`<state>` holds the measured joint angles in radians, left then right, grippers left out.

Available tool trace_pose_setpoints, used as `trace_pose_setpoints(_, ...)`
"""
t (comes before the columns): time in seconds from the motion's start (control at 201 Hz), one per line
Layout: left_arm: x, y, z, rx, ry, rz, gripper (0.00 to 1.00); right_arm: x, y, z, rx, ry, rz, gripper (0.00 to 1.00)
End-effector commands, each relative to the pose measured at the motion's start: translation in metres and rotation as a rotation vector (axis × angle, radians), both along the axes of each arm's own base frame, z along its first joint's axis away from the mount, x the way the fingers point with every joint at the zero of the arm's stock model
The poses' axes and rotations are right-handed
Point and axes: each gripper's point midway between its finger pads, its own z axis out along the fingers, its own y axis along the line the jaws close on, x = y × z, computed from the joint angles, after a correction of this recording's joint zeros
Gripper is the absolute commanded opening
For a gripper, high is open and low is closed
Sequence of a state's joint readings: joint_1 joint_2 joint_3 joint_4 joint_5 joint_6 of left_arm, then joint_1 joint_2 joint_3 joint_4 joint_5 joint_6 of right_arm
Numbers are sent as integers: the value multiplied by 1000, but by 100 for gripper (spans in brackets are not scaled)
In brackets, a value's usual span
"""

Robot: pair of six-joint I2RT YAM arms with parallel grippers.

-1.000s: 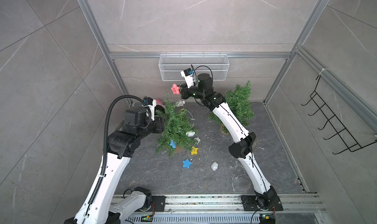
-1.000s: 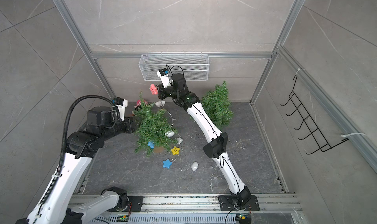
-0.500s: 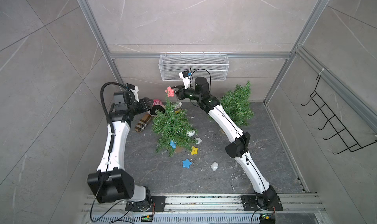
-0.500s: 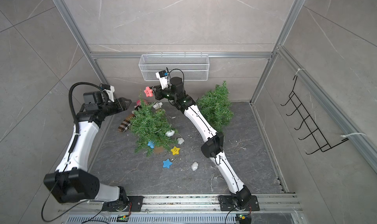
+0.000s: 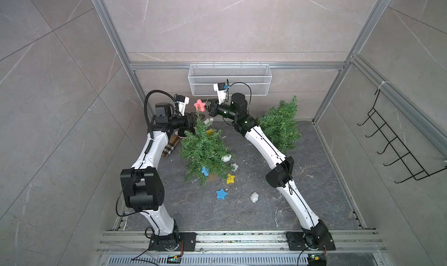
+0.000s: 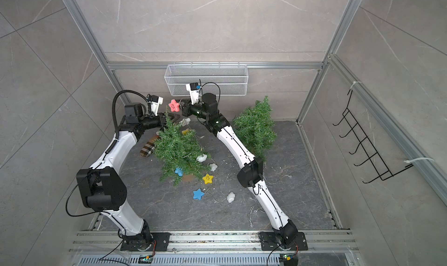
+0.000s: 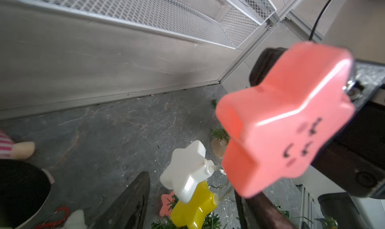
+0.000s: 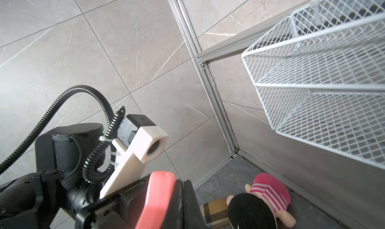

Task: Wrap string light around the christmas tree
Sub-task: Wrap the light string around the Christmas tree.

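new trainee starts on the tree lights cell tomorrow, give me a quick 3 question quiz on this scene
1. True or false: the right gripper is shut on the pink star.
2. In a top view, the floor star lowest in the picture is: A) green B) blue C) purple
3. Fill in: the left gripper, beside the top of the tree, is ___ (open or shut).

Key: 1 true; 2 B; 3 open.
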<state>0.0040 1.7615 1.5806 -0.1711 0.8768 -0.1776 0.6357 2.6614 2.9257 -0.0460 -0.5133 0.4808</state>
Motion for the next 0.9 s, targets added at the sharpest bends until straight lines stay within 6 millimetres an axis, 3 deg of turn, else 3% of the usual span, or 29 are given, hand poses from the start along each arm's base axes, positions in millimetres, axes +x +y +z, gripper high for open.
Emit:
trace_pose_setpoints(0.0,2,-20,20,4,-120,-102,67,-6,4,12,53,-31,20,0)
trace_pose_setpoints(0.358,12,-31,12,-1,-119,-115,65,-8,6,8,45,-22,40,0)
trace_pose_setpoints(0.488,2,-46,11,-9,-121,-173,66,-7,6,9,50,-22,34,0)
trace_pose_setpoints(0.672,-6,-48,4,-7,-114,-198,66,-9,4,13,46,-33,30,0)
trace_pose_setpoints(0.896,13,-52,10,-17,-118,-156,60,-13,8,11,56,-14,61,0)
